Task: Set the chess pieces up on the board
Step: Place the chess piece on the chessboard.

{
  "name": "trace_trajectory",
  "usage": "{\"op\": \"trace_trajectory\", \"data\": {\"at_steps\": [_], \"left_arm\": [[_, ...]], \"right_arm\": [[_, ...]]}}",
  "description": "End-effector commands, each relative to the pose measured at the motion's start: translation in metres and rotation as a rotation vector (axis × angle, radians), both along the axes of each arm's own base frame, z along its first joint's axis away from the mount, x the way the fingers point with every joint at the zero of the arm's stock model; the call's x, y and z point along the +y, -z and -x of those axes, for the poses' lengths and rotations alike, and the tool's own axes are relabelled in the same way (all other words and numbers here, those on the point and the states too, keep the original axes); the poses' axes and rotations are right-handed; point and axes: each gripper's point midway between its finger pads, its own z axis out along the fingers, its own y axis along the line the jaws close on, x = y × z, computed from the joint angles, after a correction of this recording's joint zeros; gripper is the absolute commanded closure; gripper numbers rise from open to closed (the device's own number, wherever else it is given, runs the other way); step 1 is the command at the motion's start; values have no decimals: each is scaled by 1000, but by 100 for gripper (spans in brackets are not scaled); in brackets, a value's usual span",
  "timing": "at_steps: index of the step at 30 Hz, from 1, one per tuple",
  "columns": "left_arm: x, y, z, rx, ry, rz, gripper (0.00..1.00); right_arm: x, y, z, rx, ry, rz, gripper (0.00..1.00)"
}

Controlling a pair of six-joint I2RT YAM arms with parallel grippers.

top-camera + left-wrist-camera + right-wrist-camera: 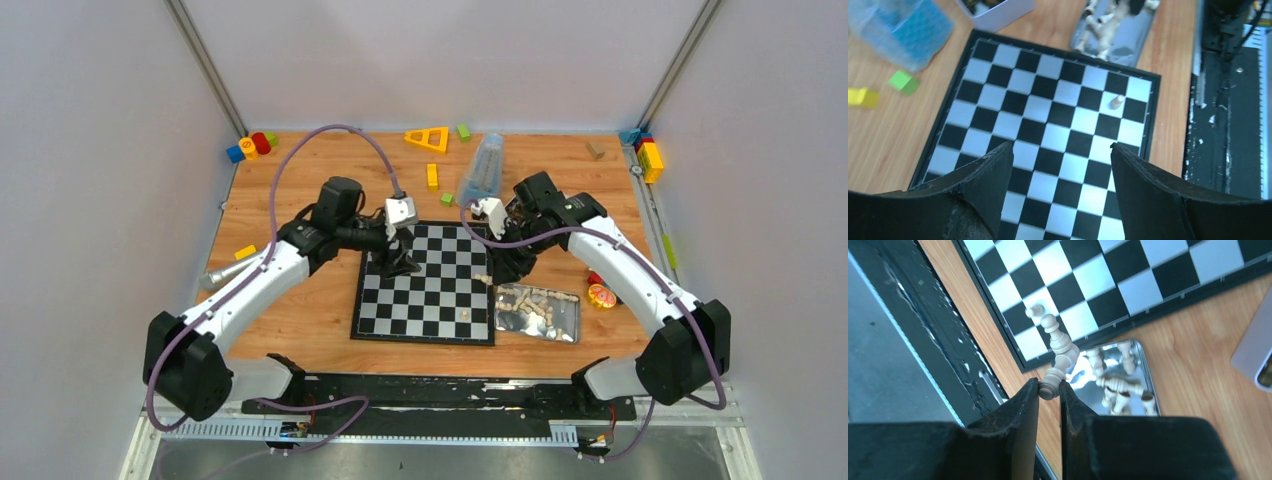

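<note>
The black-and-white board lies flat at the table's middle. One cream chess piece stands near its front right corner, also seen as the piece and the piece. My left gripper hovers over the board's far left part, and in its wrist view the left gripper is open with only squares between its fingers. My right gripper is at the board's right edge. In the right wrist view that gripper is shut on one end of a cream chess piece, which sticks out past the fingertips.
An open metal tin with several loose chess pieces lies right of the board. A clear blue-tinted bag and a white box sit behind the board. Coloured toy blocks are scattered along the table's far edge and corners.
</note>
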Motion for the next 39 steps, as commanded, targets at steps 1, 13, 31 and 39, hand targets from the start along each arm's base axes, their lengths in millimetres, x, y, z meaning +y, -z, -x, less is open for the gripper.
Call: {"op": "trace_trajectory", "data": {"at_steps": [1,13,31,39], "left_arm": [[-41,-20,1,-55,143,71,23],[-97,-13,18,-130,330,87,31],[-114,3,29,-144,408,47,50],[-113,8,28,-150,411,21,55]], "right_arm": [[36,-34,-14,-7,-38,-181,100],[55,-44,-18,28,-54,-276,100],[53,-47,-13,15,-51,-288,100],[52,-47,-12,12,-49,-284,100]]}}
